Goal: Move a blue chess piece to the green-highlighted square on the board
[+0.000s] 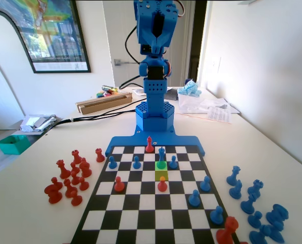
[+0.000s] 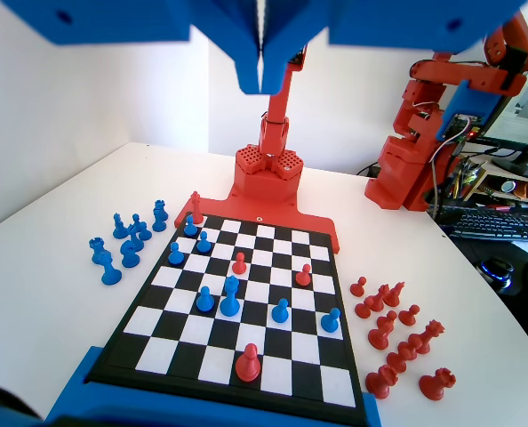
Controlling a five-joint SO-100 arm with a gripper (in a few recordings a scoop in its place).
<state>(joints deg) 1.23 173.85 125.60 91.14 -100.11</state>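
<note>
I see my hand [image 1: 159, 38] raised high above the far end of the board [image 1: 141, 208], well clear of every piece; in the wrist view the hand [image 2: 262, 84] hangs at 12 o'clock with its jaws pressed together, nothing between them.

The blue piece [image 1: 161, 156] stands upright on the green square [image 1: 161, 165] in the fixed view, at about 12 o'clock from board centre, in the third row from the arm's end. The yellow square [image 1: 161, 175] adjoins the green one at its 6 o'clock side. A red pawn [image 1: 162, 184] sits on the next square at 6 o'clock from the yellow.

In the wrist view the blue piece [image 2: 231, 297] shows at about 7 o'clock from board centre, a blue pawn [image 2: 205, 300] just beside it at 9 o'clock.

Other blue pawns are spread over the board. A red piece [image 1: 150, 145] stands at the board's far edge in the fixed view.

Off the board on the bench [image 1: 49, 223]: a red cluster [image 1: 69, 178] at 9 o'clock, a blue cluster [image 1: 258, 208] at 4 o'clock, fixed view.
</note>
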